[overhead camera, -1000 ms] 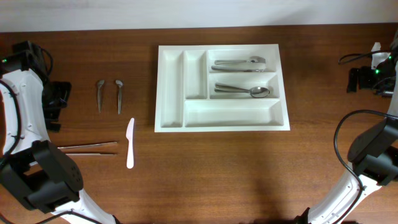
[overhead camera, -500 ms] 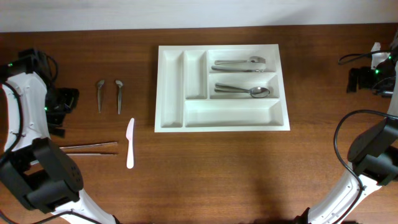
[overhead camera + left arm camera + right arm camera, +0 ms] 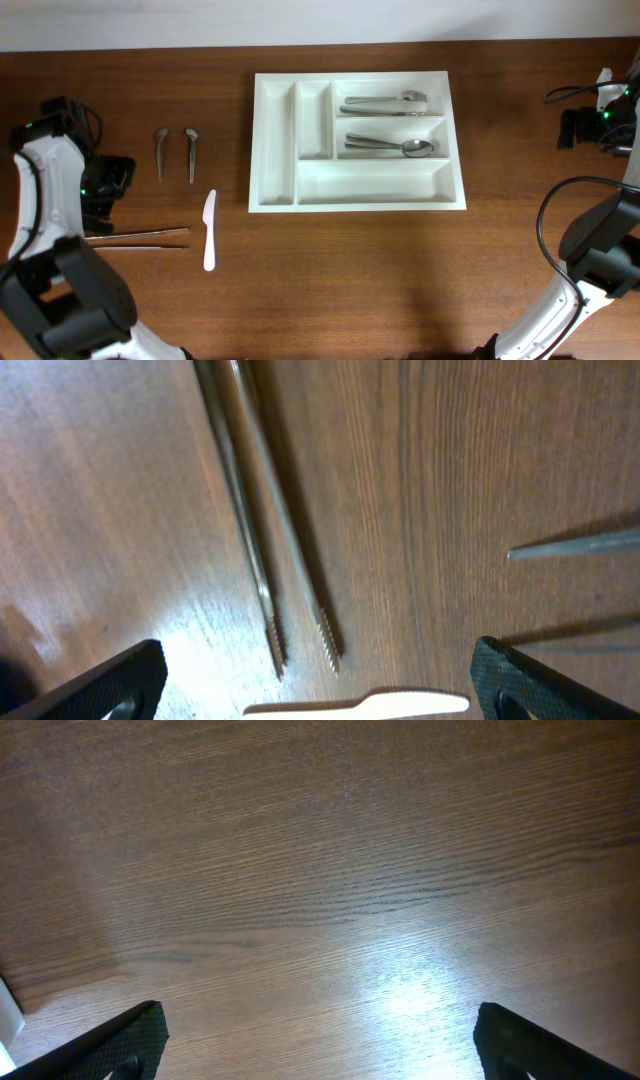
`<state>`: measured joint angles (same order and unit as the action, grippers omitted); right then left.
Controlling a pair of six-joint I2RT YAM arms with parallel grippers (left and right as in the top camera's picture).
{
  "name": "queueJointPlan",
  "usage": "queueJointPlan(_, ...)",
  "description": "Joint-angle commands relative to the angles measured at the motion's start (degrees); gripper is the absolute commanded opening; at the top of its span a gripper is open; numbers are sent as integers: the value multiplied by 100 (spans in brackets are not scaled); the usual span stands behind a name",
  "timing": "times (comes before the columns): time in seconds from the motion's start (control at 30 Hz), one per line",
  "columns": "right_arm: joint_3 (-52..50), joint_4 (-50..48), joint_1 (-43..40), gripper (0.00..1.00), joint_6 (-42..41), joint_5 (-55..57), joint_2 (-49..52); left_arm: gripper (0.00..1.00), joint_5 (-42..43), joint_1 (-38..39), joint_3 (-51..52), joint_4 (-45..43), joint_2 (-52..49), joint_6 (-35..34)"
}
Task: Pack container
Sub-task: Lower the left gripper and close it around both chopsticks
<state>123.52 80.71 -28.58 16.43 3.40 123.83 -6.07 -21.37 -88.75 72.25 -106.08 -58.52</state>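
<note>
- Nearest me, a flat white plastic knife (image 3: 209, 230) lies on the brown wooden table (image 3: 340, 290). A pair of long thin steel chopsticks (image 3: 140, 237) lies just left of it.
- The left gripper (image 3: 320, 678) hangs near those chopsticks, its jaws spread wide and empty. The right gripper (image 3: 320, 1040), well apart at the far right, is likewise released and carries nothing.
- Further back on the left, two short steel utensils (image 3: 161, 152) lie side by side, not touching.
- Farthest, the large white rectangular plastic cutlery tray (image 3: 278, 140) sits mid-table. Steel cutlery (image 3: 385, 100) lies in its far long compartment and a steel spoon (image 3: 400, 147) in the middle one. The other compartments are bare.
- I'd judge the tray light, stiff and slick, likely to skate on the wood, and best taken by its rim or a divider wall.
- Only the left wrist view shows the chopsticks' serrated tips. Only the overhead view shows the tray's contents. The right wrist view shows little but wood.
</note>
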Motion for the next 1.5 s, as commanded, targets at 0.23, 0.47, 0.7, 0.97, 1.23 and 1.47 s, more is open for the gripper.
queueJointPlan(0.23, -37, 0, -33, 99, -59, -35, 31, 99, 48, -339, 1019, -713, 308, -184)
queueJointPlan(0.47, -37, 0, -33, 99, -59, -35, 31, 99, -114, -356, 1025, -669, 302, -184)
queueJointPlan(0.7, -37, 0, -33, 99, -59, -35, 31, 99, 487, -356, 1025, -675, 302, -186)
queueJointPlan(0.97, -37, 0, -33, 99, -59, -35, 31, 99, 162, -356, 1040, -669, 293, -184)
queueJointPlan(1.23, -37, 0, -33, 99, -59, -35, 31, 99, 72, -363, 1453, -1029, 291, -229)
queueJointPlan(1.47, -37, 0, -33, 99, -59, -35, 31, 99, 68, -367, 1930, -1620, 291, -223)
